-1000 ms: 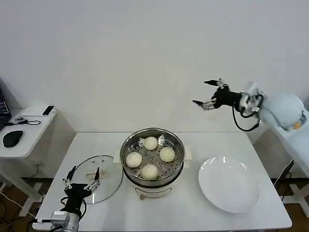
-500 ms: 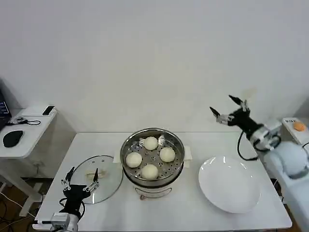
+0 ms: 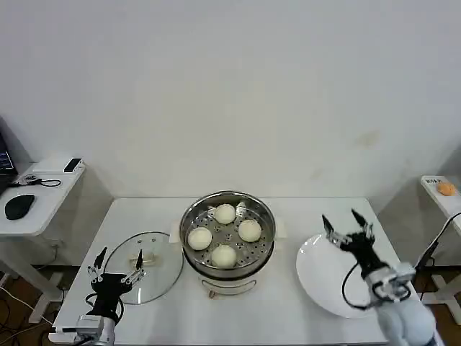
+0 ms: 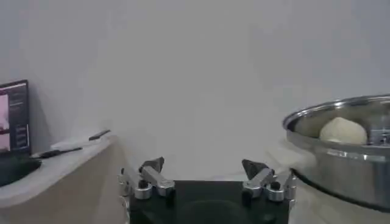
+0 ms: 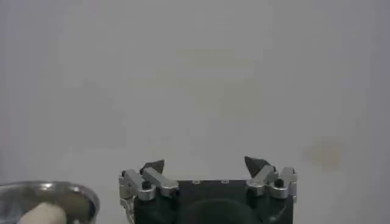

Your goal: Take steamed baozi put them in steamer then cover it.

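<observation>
Starting at the table's (image 3: 288, 317) front left corner, I have my left gripper (image 3: 115, 266) raised with its fingers spread wide and empty, pointing at the cover (image 3: 146, 267), which lies flat just left of the steamer (image 3: 227, 241); I judge that puts it in line to take the cream handle. The steamer sits mid-table with all four steamed baozi (image 3: 224, 254) on its perforated tray, so by my reading only the covering step is left. Toward the right edge, my right gripper (image 3: 348, 228) hovers over the bare white plate (image 3: 324, 288), fingers wide and holding nothing, out of the way. The left wrist view adds the steamer's wall (image 4: 341, 158) side-on with one bun (image 4: 343, 130) rising above the rim, while the head view gives the whole layout.
</observation>
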Available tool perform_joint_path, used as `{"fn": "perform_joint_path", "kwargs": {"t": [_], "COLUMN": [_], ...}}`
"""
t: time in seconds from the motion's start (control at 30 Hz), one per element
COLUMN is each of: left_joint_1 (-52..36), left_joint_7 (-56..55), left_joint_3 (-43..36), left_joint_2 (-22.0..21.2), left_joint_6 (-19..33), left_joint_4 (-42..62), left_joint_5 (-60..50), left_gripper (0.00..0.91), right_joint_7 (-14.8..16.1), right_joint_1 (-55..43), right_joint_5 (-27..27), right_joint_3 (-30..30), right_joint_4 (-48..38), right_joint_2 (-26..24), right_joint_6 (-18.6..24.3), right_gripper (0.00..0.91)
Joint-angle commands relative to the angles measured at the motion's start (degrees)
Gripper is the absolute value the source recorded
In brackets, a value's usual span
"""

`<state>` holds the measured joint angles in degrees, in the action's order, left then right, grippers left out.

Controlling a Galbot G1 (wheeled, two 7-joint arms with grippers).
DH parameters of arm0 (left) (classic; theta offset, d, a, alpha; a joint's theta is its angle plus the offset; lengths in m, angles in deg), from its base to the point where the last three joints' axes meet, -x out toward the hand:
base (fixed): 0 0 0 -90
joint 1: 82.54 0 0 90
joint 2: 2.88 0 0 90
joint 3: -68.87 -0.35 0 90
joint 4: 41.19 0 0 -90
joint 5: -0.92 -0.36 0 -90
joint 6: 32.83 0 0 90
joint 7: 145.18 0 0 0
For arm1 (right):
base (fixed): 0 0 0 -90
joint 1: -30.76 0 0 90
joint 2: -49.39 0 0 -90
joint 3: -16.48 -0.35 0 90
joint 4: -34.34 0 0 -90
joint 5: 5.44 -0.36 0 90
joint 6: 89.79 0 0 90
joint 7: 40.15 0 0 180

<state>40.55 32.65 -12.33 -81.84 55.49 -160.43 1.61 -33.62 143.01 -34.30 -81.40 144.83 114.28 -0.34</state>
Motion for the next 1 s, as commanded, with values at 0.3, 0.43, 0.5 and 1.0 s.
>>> {"fn": "perform_joint_path", "kwargs": {"t": [0.3,0.43,0.5,1.0], "left_joint_1": [2.43,2.27,1.84,-5.24], "left_joint_7": [-15.05,-15.49,-15.48,-7.68], "left_joint_3": [-0.39,-1.76,-2.40,-5.80], "left_joint_2": [0.56,1.36,0.95,-0.47], "left_joint_6": [3.37,3.00,1.76,-2.56], "left_joint_4": [6.27,8.92,9.62,16.87], "left_joint_5": [-60.92,-65.86,-68.06,-75.22], "left_gripper": [0.907,0.907,0.907,0.907], "right_joint_7": [-5.05,-5.27,-5.28,-5.34], "right_joint_1": [8.83,7.80,7.75,7.17], "right_joint_5": [7.21,8.05,8.29,9.68], "right_joint_3": [-1.84,-1.09,-1.12,-1.51], "right_joint_4": [1.59,1.58,1.44,-0.28], "right_joint_2": [8.88,9.51,10.16,10.57], "right_joint_6": [2.79,3.03,3.16,4.17], "right_gripper": [0.907,0.907,0.907,0.907]}}
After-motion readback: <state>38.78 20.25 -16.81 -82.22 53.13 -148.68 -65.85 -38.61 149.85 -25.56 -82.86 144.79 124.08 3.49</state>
